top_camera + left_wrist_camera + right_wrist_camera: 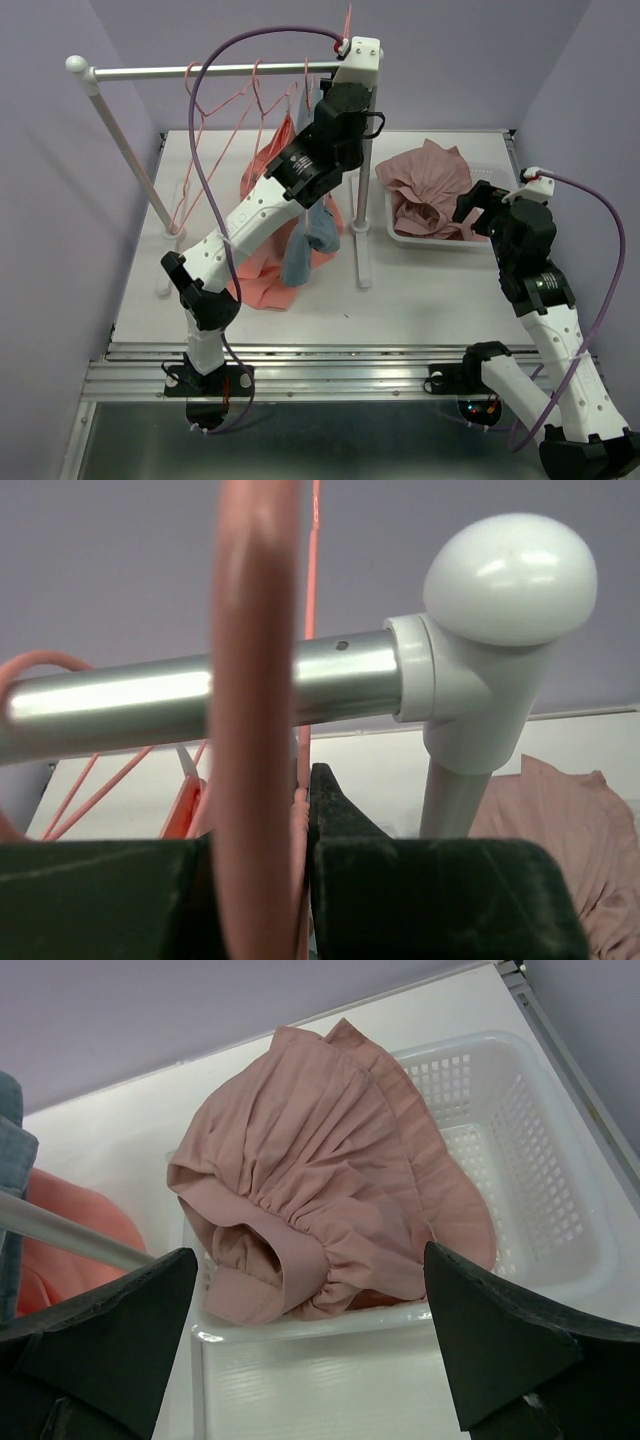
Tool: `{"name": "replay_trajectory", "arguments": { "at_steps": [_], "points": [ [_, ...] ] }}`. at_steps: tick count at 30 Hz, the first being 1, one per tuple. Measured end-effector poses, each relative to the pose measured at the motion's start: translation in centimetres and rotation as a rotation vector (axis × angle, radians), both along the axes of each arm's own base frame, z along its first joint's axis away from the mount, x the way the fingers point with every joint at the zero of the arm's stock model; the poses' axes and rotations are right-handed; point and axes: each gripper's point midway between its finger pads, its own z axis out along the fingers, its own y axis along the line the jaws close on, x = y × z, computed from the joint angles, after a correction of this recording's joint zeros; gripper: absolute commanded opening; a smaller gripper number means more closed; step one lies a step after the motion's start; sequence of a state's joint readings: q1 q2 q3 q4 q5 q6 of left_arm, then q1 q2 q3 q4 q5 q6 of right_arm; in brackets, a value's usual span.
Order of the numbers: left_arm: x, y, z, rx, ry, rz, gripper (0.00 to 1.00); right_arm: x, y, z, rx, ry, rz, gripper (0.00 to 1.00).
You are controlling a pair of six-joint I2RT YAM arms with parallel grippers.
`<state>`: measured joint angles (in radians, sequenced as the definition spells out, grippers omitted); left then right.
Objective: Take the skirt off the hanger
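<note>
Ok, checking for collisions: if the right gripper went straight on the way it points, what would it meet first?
Most likely the dusty mauve-pink ruffled cloth garment heaped in the white perforated plastic basket; it sits centred between the open fingers of the right gripper, though depth is unclear.

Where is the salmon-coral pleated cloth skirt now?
Top view, left of centre: the skirt hangs under the silver metal rail, behind the left arm, beside the smaller grey-blue cloth garment.

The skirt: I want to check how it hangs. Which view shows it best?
Top external: the skirt hangs below the rail onto the table, partly behind the left arm. Right wrist catches only a coral patch; left wrist shows the hanger, no clear skirt.
</note>
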<state>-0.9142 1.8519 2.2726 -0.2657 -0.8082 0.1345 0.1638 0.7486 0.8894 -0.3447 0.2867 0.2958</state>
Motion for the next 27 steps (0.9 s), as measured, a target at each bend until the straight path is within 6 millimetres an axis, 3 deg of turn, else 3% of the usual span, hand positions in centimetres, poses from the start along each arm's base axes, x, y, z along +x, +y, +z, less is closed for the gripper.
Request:
{"name": "replay_trajectory", "arguments": {
  "at_steps": [7, 14, 23, 27],
  "points": [
    [1.3, -1.0, -1.8, -0.004, 0.028, -0.014, 0.00, -0.1, -0.1, -0.1, -0.001, 0.003, -0.002, 1.00],
    [1.6, -1.3, -2.3, -0.052, 0.042, -0.023, 0.00, -0.2, -0.2, -0.4, -0.004, 0.014, -0.010, 1.00],
    [2.0, -1.8, -5.3, -0.052, 0.098, -0.024, 0.00, -0.5, -0.4, -0.3, -0.005, 0.012, -0.018, 1.00],
    [1.9, -2.1, -5.5, -0.086, 0.096, -0.037, 0.00, -0.5, -0.4, -0.3, -0.005, 0.011, -0.017, 1.00]
  ]
}}
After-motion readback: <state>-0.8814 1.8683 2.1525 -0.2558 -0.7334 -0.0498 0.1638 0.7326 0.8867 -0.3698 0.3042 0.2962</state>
